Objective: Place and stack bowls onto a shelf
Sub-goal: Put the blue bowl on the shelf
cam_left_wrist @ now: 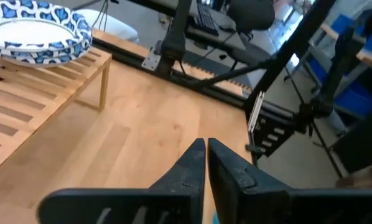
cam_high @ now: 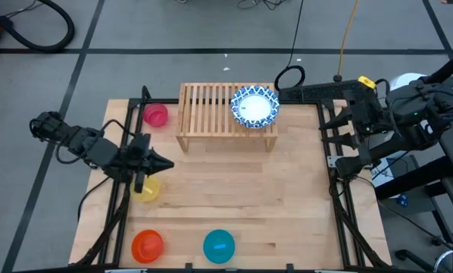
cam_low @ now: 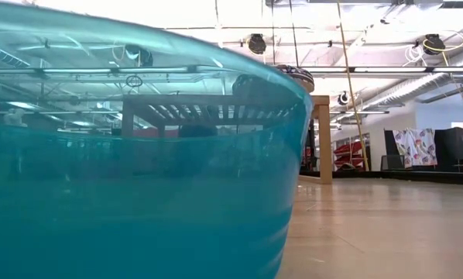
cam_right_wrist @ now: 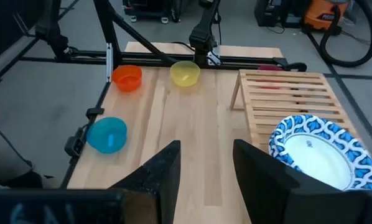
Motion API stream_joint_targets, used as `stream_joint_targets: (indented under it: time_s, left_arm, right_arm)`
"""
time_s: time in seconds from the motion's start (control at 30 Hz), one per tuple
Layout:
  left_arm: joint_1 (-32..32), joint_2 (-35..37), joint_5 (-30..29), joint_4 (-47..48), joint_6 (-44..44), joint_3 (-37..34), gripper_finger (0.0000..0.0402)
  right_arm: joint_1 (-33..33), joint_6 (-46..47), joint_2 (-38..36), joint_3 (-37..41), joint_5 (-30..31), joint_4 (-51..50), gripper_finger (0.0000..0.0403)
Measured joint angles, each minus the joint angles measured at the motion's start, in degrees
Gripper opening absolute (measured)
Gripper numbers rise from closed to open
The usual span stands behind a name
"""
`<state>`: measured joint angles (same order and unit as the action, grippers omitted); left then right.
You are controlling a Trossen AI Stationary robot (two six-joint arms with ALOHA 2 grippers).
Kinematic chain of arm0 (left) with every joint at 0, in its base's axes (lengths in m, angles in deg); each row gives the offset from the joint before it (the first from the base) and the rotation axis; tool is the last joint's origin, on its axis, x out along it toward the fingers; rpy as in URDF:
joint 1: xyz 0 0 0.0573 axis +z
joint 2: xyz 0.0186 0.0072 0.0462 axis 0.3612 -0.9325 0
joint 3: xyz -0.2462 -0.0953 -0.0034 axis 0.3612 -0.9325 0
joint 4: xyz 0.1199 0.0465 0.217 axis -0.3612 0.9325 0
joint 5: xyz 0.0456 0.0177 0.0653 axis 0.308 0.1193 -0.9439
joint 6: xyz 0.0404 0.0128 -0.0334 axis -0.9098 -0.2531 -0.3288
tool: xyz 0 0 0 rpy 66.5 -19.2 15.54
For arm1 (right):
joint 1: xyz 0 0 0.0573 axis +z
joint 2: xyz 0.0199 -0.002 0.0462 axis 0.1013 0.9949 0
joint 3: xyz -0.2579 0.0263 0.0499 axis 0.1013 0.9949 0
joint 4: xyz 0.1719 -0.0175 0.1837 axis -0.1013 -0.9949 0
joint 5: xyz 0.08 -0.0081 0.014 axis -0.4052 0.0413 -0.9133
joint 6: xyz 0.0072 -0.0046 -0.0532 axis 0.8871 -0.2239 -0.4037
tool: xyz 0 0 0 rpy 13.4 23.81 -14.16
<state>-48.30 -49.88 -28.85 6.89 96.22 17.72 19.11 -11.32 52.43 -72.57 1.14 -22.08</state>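
Blue-patterned bowls (cam_high: 254, 107) were seen stacked on the right end of the shelf (cam_high: 204, 110), which stood at the far middle of the bench (cam_high: 242, 197); at least two rims were told apart in the left wrist view, the exact count could not be told. That part was judged done. Four small bowls were left on the bench: the pink bowl (cam_high: 155, 114) just left of the shelf, the yellow bowl (cam_high: 145, 189) at the left edge, the orange-red bowl (cam_high: 147, 245) at the near left, the teal bowl (cam_high: 219, 246) near middle, right against the low camera. None of them was on the shelf yet.

The left gripper (cam_high: 166, 162) was held above the bench just beside the yellow bowl, fingers (cam_left_wrist: 189, 165) nearly together with a thin slit between, nothing clamped. The right gripper (cam_high: 326, 144) was parked at the right edge of the bench, fingers (cam_right_wrist: 164, 165) apart, empty.

The yellow bowl was judged the likely next pick.
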Motion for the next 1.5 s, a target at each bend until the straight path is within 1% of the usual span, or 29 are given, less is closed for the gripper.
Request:
stream_joint_targets:
  time_s: [0.2, 0.33, 0.43, 0.6, 0.67, 0.77, 0.83, 0.9, 1.0, 1.1, 1.2, 1.33, 1.4, 1.5]
  left_arm:
    - [2.93, -2.41, 0.03, -1.59, 0.9, 0.0, 0.0069]
    - [4.45, -4.77, 2.14, -1.66, 1.92, 0.0, 0.0091]
    - [4.73, -7.4, 5.01, -0.55, 1.99, 0.0, 0.0094]
    - [4.43, -13.11, 11.51, 0.49, 2.54, 0.0, 0.0095]
    - [4.01, -15.55, 13.51, 0.06, 4.45, -0.01, 0.0095]
    - [3.07, -19.83, 17.35, -0.3, 9.68, 0.0, 0.0095]
    - [2.06, -23.01, 18.42, -1.16, 12.73, -0.02, 0.0095]
    - [0.8, -25.88, 18.56, -3.6, 14.53, -0.02, 0.0095]
    - [-0.97, -30.0, 18.54, -10.03, 16.96, -0.02, 0.0095]
    - [-2.73, -33.88, 17.08, -16.52, 19.53, -0.02, 0.0095]
    - [-4.42, -37.19, 14.78, -20.73, 20.98, -0.02, 0.0095]
    - [-6.12, -40.5, 12.8, -21.77, 22.0, -0.04, 0.0095]
    - [-6.57, -41.67, 11.84, -21.72, 23.73, -0.04, 0.0095]
    - [-7.31, -42.74, 8.74, -21.0, 27.0, -0.04, 0.0095]
  right_arm:
    - [0.0, -0.72, -0.13, 0.0, -0.02, -0.04, 0.0141]
    - [0.0, -0.89, -0.44, 0.0, -0.05, -0.06, 0.0141]
    - [0.0, -1.7, -1.0, 0.0, -0.07, -0.04, 0.0141]
    - [0.0, -1.68, -1.84, 0.0, -0.07, -0.04, 0.0141]
    - [0.0, -1.68, -2.09, 0.0, -0.09, -0.04, 0.0141]
    - [0.0, -1.68, -2.32, -0.02, -0.09, -0.04, 0.0141]
    - [0.0, -1.68, -2.38, -0.02, -0.14, -0.04, 0.0141]
    - [0.0, -1.68, -2.34, -0.02, -1.32, -0.04, 0.0141]
    - [-0.01, -1.88, -2.32, -0.02, -4.96, -0.04, 0.0141]
    - [0.0, -3.49, -2.34, -0.02, -8.58, -0.28, 0.0141]
    - [0.0, -4.73, -2.7, -0.02, -9.29, -1.23, 0.0141]
    - [0.0, -4.28, -3.67, -0.01, -9.29, -1.33, 0.0141]
    - [-0.02, -3.18, -4.31, -0.02, -9.29, -1.33, 0.0141]
    - [0.0, -1.57, -5.35, -0.02, -9.22, -1.33, 0.0141]
